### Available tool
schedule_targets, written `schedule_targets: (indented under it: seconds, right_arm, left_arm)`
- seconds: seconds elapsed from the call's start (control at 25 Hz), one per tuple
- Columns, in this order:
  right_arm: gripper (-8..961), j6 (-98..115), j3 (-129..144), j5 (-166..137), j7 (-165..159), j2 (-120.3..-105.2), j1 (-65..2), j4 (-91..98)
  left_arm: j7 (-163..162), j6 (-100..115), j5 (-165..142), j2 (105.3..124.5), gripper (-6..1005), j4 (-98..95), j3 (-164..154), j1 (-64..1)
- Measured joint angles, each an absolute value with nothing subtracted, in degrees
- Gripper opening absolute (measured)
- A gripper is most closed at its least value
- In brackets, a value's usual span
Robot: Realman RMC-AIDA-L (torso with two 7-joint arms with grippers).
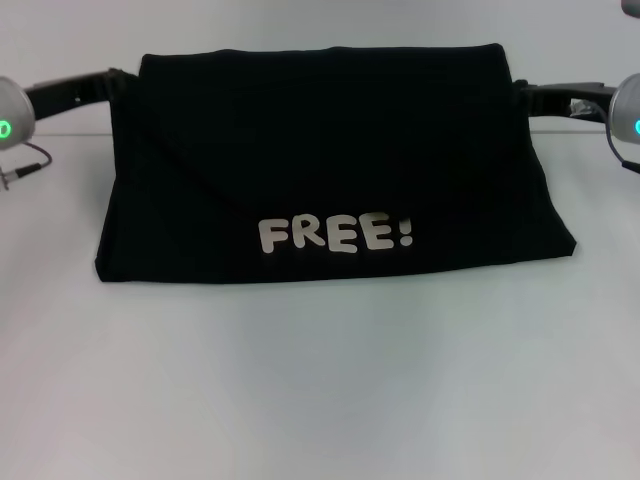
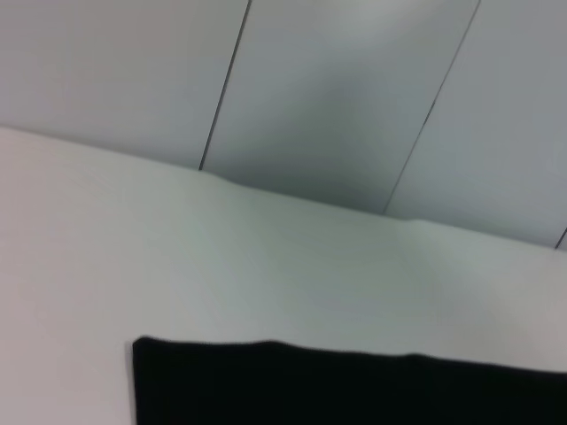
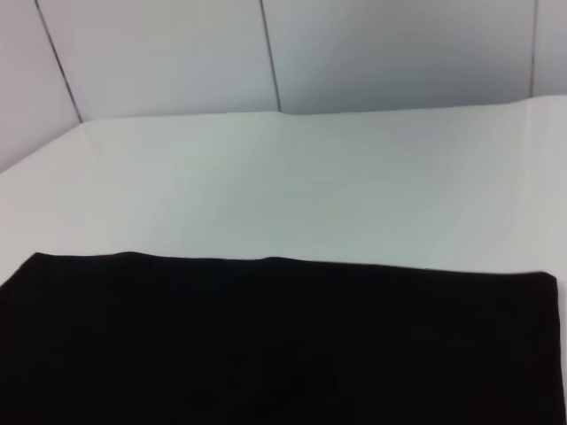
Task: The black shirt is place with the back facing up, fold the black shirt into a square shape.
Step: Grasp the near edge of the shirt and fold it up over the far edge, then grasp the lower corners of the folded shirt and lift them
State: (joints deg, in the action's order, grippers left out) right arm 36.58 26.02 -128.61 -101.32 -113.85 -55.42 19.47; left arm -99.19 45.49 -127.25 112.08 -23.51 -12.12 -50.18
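The black shirt (image 1: pixel 330 160) lies across the far middle of the white table (image 1: pixel 320 390), folded into a wide band. White letters "FREE!" (image 1: pixel 335 236) show near its front edge. Its upper part slopes up to a straight top edge. My left arm (image 1: pixel 75 90) reaches in from the left to the shirt's top left corner, and my right arm (image 1: pixel 565 97) reaches to the top right corner. Both gripper ends pinch the cloth at its side edges. A straight edge of the black shirt (image 2: pixel 354 390) shows in the left wrist view, and the black shirt (image 3: pixel 283 345) also shows in the right wrist view.
A thin cable with a plug (image 1: pixel 22 168) hangs from my left wrist at the far left. A grey panelled wall (image 3: pixel 283 53) rises behind the table's far edge. Bare table surface spreads in front of the shirt.
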Motion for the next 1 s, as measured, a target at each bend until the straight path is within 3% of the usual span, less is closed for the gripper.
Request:
schedule_targets:
  seconds: [0.76, 1.0]
  right_arm:
    - [57, 31.5, 26.1, -128.2, -100.8, -117.96, -53.8, 18.9]
    - [277, 29.7, 26.4, -128.2, -100.6, -119.67, -53.0, 21.2]
  left_arm:
    - [-95.3, 42.0, -126.1, 115.27, 158, -20.6, -12.2, -49.6]
    - [-95.2, 42.0, -126.2, 115.97, 165, -20.6, -13.1, -49.6]
